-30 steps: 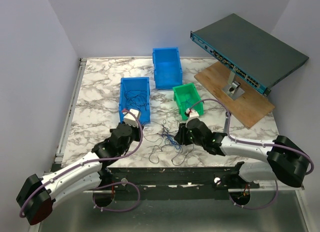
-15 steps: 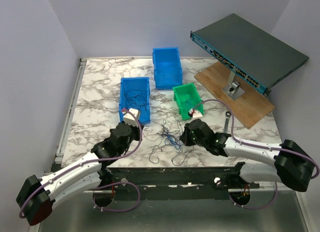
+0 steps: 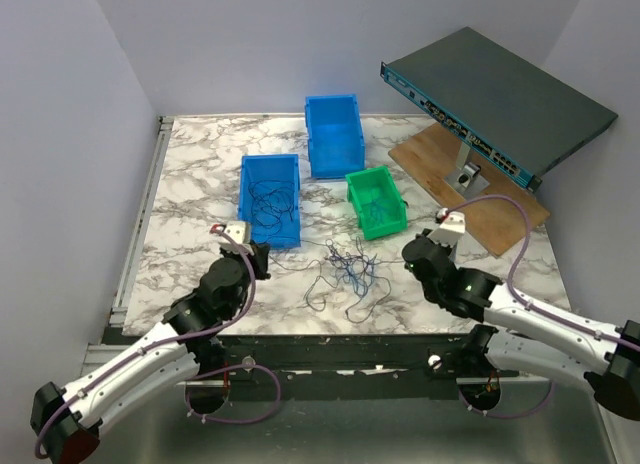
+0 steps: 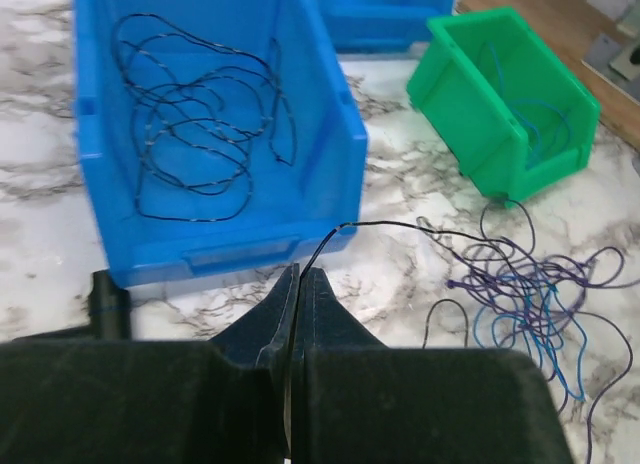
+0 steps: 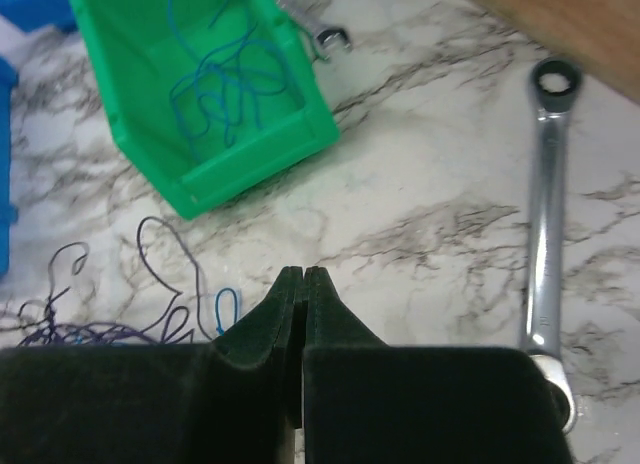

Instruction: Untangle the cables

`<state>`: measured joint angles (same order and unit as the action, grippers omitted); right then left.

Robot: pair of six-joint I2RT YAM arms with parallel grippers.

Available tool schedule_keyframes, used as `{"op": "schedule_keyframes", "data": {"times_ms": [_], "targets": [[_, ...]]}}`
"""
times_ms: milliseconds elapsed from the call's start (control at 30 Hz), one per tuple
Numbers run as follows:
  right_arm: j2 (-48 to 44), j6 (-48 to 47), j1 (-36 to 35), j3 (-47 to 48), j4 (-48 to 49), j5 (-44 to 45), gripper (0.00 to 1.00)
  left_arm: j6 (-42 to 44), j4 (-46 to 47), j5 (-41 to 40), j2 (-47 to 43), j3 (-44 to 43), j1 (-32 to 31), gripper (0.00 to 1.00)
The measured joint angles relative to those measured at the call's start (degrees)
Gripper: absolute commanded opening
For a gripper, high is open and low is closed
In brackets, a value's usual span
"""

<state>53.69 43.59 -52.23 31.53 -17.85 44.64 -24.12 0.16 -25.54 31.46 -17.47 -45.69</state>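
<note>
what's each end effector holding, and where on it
The left end effector pinches a thin black cable on the stretch running out of the tangle; right end effector is shut, nothing visible in it.

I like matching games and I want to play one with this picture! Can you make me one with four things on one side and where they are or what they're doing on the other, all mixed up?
Things:
1. curly black cables
2. green bin
3. long silver wrench
4. left pincer

Places or states:
A. lies on the marble table, near the wooden board
B. shut on a thin black cable
C. lie inside a blue bin
D. has a thin blue cable in it

Right pairs: 1-C, 2-D, 3-A, 4-B.
</note>
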Motion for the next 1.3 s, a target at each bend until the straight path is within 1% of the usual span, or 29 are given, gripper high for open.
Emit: {"op": "schedule_keyframes", "data": {"times_ms": [67,267,367,467,600,633,700,733,800,833,867,900,933,1000,1067,1100,1167,1233,1300], "targets": [[-2.58,2.97,0.22,0.00,-2.54,3.98,0.01,-1.36,-1.99,-3.26,-4.13,0.76,0.13,0.00],[-9.77,12.92,0.46,0.02,-11.80,14.73,0.01,-5.81,-7.69,-13.25,-24.04,5.53,0.35,0.00],[-13.84,17.16,0.48,0.46,-17.14,20.17,0.01,-9.03,-11.98,-18.62,-30.03,6.08,0.57,0.00],[-17.94,23.37,0.48,3.02,-24.26,24.96,0.01,-11.47,-14.95,-22.53,-30.99,6.29,0.63,0.00],[-22.58,36.98,0.48,7.06,-36.04,30.01,0.01,-13.99,-18.27,-25.55,-30.99,6.73,0.63,0.00],[-23.45,37.64,0.48,7.32,-36.94,30.67,0.01,-14.12,-18.47,-25.68,-30.99,6.78,0.66,0.00],[-24.85,32.74,0.59,6.80,-34.01,30.60,0.03,-13.20,-17.55,-25.29,-30.99,7.06,0.70,0.00],[-25.35,28.46,0.59,6.05,-30.58,29.68,0.13,-12.35,-16.37,-24.57,-30.99,7.34,0.70,0.00],[-25.79,19.67,0.61,4.11,-23.12,25.64,0.57,-10.51,-13.94,-22.62,-30.47,7.89,0.70,0.00],[-25.70,15.72,0.59,3.19,-19.74,22.91,0.74,-9.25,-12.50,-21.03,-29.40,8.00,0.70,0.00],[-25.40,8.15,0.59,1.79,-14.45,17.09,0.81,-7.91,-10.69,-18.91,-27.93,8.09,0.70,0.00],[-25.31,7.58,0.59,1.68,-13.92,16.46,0.84,-6.38,-8.66,-16.39,-25.81,8.17,0.76,0.00],[-24.79,3.54,0.59,1.03,-10.95,12.70,0.85,-5.01,-6.82,-13.70,-23.87,8.17,0.74,0.00],[-22.34,-3.78,0.70,0.57,-5.73,3.65,0.83,-2.93,-4.33,-9.57,-20.06,8.04,0.74,0.00],[-17.31,-9.68,0.70,0.61,-0.44,-5.57,0.77,-0.85,-2.36,-4.98,-15.52,7.37,0.74,0.00],[-14.10,-12.15,0.70,0.81,1.86,-10.12,0.75,-0.83,-2.29,-4.72,-14.34,7.10,0.74,0.00],[-6.16,-16.22,0.70,1.97,5.35,-18.56,0.75,0.09,-1.49,-2.69,-12.61,6.71,0.74,0.00],[2.62,-19.06,0.70,4.00,8.26,-25.83,0.76,0.55,-1.16,-1.62,-12.92,6.71,0.74,0.00],[10.67,-21.20,0.70,6.34,10.71,-31.28,0.78,0.83,-0.90,-1.14,-14.75,6.71,0.74,0.00]]}}
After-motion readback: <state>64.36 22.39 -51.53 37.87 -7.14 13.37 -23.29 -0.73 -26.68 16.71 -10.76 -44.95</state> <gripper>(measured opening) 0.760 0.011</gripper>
